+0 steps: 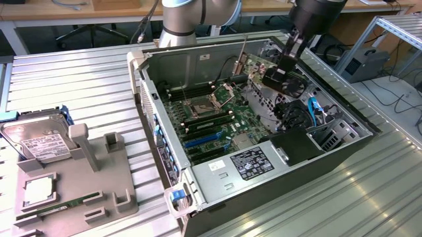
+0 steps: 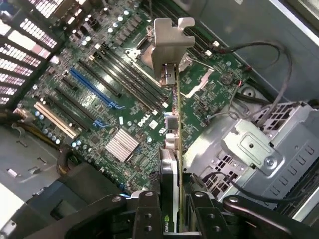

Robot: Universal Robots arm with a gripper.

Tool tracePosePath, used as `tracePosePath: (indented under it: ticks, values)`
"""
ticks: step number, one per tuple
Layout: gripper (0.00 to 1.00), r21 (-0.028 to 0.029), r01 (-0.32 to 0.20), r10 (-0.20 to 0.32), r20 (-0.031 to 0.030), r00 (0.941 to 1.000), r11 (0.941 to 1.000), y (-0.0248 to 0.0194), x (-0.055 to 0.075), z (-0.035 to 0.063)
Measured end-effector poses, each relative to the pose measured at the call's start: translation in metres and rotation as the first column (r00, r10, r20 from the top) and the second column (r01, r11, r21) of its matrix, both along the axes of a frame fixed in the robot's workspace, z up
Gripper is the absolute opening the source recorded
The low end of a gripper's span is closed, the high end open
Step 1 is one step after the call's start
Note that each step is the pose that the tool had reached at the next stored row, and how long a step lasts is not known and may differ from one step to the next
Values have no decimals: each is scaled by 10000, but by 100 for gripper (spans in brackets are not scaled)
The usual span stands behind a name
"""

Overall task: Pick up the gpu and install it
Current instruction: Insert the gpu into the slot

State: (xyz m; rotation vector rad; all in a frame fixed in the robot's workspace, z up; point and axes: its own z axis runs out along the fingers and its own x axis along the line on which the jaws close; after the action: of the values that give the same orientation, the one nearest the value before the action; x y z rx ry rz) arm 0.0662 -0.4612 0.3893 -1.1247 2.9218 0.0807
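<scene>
Gpu (image 1: 291, 84): thin rectangular card with a matte black face, a round fan and a green board edge. A bent strip of silver sheet metal forms the bracket (image 2: 168, 45) at the end away from the gripper. In the wrist view the card is edge-on.

Gripper (image 1: 285, 66): black, two flat fingers (image 2: 147, 216). They are drawn in and clamped on the two faces of the gpu, at the end opposite the bracket. No gap shows between the pads and the card.

Position of the gpu: held in the air inside the open top of the case (image 1: 191, 64), toward the exterior view's right. It is above the motherboard (image 1: 211, 128) and apart from it, not seated in any slot. It hangs close to the perforated silver drive cage (image 2: 259, 149).

Arm (image 1: 315, 12): the wrist enters from above on the exterior view's right. It slants down into the case with the gripper pointing at the board.

Board details in the wrist view: a glossy green surface, long black and blue slots (image 2: 92, 89), and a small finned silver heat sink (image 2: 122, 145).

Surroundings: the case lies on its side on a ribbed metal table (image 1: 79, 84). On the exterior view's left, a gray moulded tray (image 1: 115, 197) holds a silver hard drive (image 1: 41, 144) and a narrow green memory stick (image 1: 63, 205).
</scene>
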Motion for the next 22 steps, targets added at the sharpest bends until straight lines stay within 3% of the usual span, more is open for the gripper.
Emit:
tracePosePath:
  ticks: [1, 3, 8, 11, 12, 13, 16, 18, 19, 21, 22]
  values:
    - [27, 1, -505, 505, 0, 9987, 9987, 1, 0, -2]
    - [27, 0, -1448, 1448, 0, 9895, 9895, 2, 0, -4]
    - [27, 0, -2467, 2467, 0, 9691, 9691, 4, 0, -6]
    - [27, 0, -3110, 3110, 0, 9504, 9504, 5, 0, -7]
    - [27, 0, -3377, 3377, 0, 9413, 9413, 5, 0, -8]
    - [27, 0, -3508, 3508, 0, 9364, 9364, 6, 0, -8]
    - [27, 0, -4049, 4049, 0, 9144, 9144, 7, 0, -9]
    - [27, -1, -4685, 4685, 0, 8835, 8835, 8, 0, -10]
    - [27, 0, -4892, 4892, 0, 8722, 8722, 9, 0, -10]
    - [27, 0, -5567, 5567, 0, 8307, 8307, 12, 0, -11]
    - [27, 0, -5817, 5817, 0, 8134, 8134, 14, 0, -11]
